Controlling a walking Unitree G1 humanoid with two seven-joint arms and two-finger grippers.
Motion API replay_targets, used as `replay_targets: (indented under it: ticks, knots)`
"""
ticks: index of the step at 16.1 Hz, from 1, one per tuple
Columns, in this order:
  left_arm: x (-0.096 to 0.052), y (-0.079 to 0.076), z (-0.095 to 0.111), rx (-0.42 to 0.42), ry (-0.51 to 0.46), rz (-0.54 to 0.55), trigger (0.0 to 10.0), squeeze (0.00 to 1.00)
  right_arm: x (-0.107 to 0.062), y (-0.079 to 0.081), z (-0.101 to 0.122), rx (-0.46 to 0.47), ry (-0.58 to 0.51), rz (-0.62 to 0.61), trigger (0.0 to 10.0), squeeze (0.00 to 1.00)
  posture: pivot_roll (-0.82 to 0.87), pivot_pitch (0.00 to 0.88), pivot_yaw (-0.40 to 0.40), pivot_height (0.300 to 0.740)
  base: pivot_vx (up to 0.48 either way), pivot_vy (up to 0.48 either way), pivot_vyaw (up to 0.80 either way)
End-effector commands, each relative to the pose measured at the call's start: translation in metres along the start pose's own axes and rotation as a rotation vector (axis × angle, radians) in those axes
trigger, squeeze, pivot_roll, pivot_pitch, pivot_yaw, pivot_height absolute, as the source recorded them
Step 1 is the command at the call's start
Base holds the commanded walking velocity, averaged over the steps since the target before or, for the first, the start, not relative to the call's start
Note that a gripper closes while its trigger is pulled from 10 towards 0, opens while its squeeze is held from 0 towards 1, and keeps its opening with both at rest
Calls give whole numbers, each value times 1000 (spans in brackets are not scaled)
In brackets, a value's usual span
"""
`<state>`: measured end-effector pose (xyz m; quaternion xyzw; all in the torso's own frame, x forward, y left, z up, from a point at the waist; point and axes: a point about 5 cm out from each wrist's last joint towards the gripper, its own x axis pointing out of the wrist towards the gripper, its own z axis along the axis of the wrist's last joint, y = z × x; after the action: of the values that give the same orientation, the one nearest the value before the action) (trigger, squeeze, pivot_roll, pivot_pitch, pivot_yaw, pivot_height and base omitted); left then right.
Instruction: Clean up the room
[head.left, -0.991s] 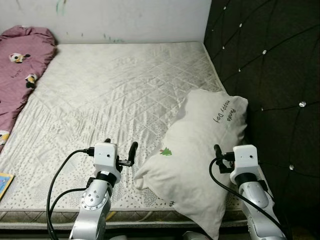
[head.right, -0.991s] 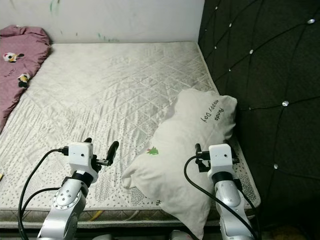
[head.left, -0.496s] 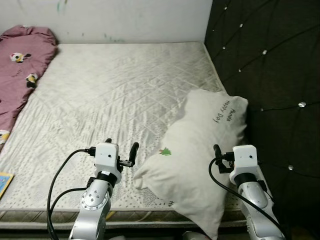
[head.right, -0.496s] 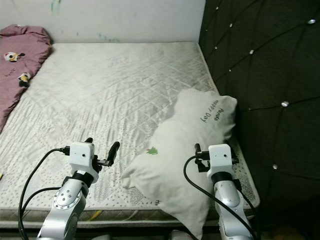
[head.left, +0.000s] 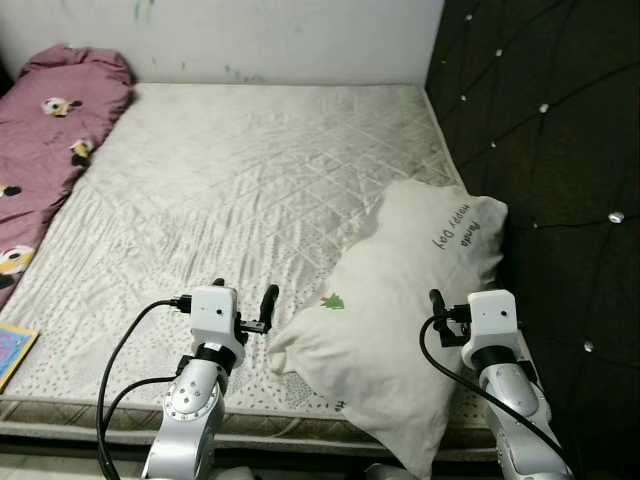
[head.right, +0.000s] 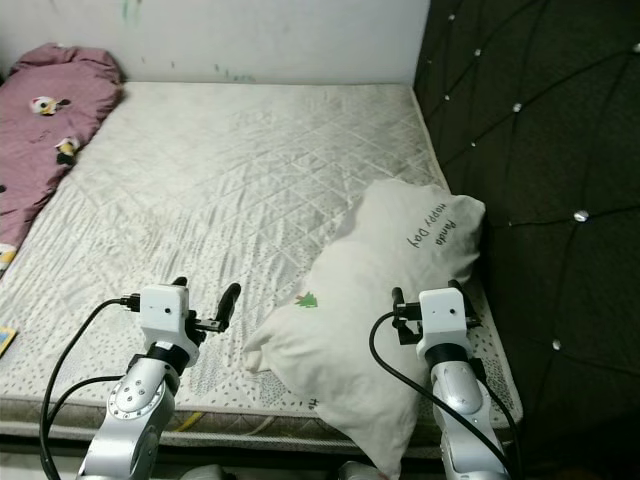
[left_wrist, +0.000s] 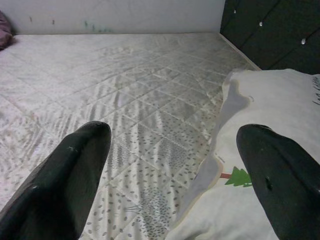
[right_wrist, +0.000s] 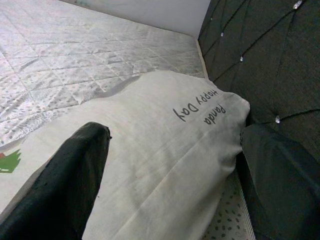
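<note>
Bare quilted mattress (head.left: 250, 190) fills the scene, with a dark tufted headboard (head.left: 560, 150) along the robot's right and a pink cartoon-print blanket (head.left: 50, 130) bunched at the far left edge. A cream pillow (head.left: 400, 310) printed with a small green tree lies near the headboard, its lower end hanging over the mattress's front edge. Left gripper (left_wrist: 170, 165) hovers wide open and empty just beside the pillow's corner, while right gripper (right_wrist: 170, 165) hovers wide open over the pillow, holding nothing.
</note>
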<state>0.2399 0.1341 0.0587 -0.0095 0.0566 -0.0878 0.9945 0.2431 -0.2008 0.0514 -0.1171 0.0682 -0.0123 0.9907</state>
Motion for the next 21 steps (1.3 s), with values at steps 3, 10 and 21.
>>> replay_targets:
  ticks: [3,10,21]
  knots:
    - [1,-2,3,14,-13,-21,10000,0,1,1,0,0,4,7,10000,0,-68,23,13,740,0,0,0]
    - [0,-4,3,9,-16,-34,10000,0,1,1,0,4,6,6,10000,0,-67,23,12,740,0,-306,-166]
    - [1,-1,3,-3,-14,-13,10000,0,2,2,-1,1,8,13,10000,0,-59,21,10,740,0,-99,0]
